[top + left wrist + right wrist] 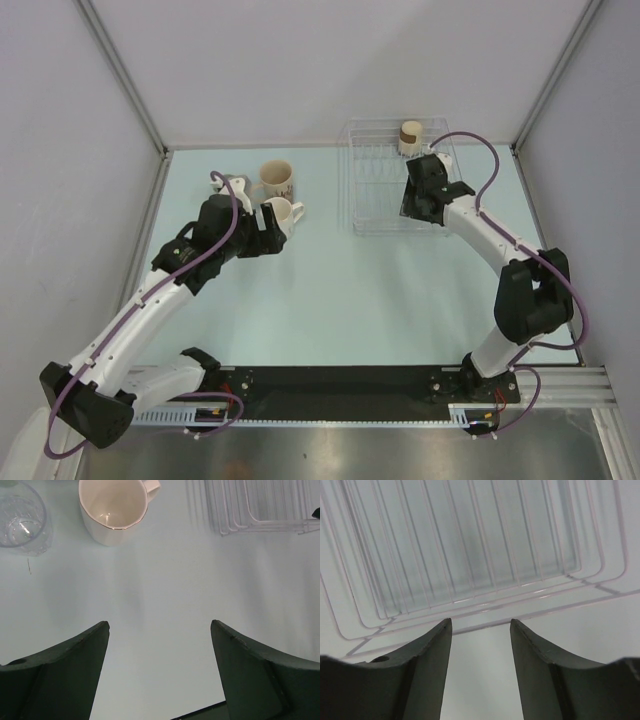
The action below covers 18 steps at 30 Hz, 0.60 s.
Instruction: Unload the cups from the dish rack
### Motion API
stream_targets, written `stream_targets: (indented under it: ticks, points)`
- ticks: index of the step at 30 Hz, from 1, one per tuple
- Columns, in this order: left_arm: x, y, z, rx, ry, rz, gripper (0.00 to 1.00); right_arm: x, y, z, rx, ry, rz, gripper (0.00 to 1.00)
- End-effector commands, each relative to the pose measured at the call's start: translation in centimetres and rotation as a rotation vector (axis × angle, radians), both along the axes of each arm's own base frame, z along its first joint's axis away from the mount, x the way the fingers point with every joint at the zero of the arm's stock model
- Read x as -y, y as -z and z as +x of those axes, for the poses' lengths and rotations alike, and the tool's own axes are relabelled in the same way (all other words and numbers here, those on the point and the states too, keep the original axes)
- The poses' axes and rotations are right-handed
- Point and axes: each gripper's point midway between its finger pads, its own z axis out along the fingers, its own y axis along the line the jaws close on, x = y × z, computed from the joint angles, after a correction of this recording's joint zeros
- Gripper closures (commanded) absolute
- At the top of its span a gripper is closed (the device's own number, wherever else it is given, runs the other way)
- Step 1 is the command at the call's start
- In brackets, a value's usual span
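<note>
The dish rack [380,185] of thin white wire stands at the back right. One tan brown-topped cup [410,137] is in its far right corner. My right gripper [412,205] hovers at the rack's right side. In the right wrist view the right gripper [481,625] is open and empty, with bare rack wires [470,555] just past its fingertips. On the table to the left stand a cream cup with dark print [277,180] and a white handled cup [283,212]. My left gripper [274,232] is open [159,630], a little short of the white cup [114,510].
A clear glass [20,522] stands left of the white cup. The rack's near left corner [260,510] shows at the top right of the left wrist view. Grey walls close in the pale green table [330,300] on three sides.
</note>
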Motion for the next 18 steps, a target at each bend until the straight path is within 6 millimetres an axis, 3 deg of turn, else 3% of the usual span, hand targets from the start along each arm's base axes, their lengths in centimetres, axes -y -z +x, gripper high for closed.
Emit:
stream_targets:
  ticks: [1, 6, 7, 14, 18]
  points:
    - [-0.1, -0.9, 0.4, 0.043, 0.000, 0.011, 0.12, -1.6, -3.2, 1.5, 0.084, -0.027, 0.067, 0.45]
    - [-0.2, -0.1, 0.3, 0.033, -0.001, 0.018, 0.12, -1.3, -5.2, 1.5, 0.126, -0.027, 0.065, 0.43]
    - [0.0, -0.1, 0.4, 0.033, 0.000, 0.014, 0.12, -1.2, -5.9, 2.2, 0.142, -0.022, 0.070, 0.43]
    - [0.3, -0.4, 0.9, 0.039, 0.011, 0.017, 0.12, -1.2, -6.3, 6.0, 0.163, -0.009, 0.052, 0.44]
    - [0.3, -0.5, 0.8, 0.043, 0.014, 0.019, 0.12, -1.2, -3.0, 7.4, 0.077, -0.015, 0.018, 0.47]
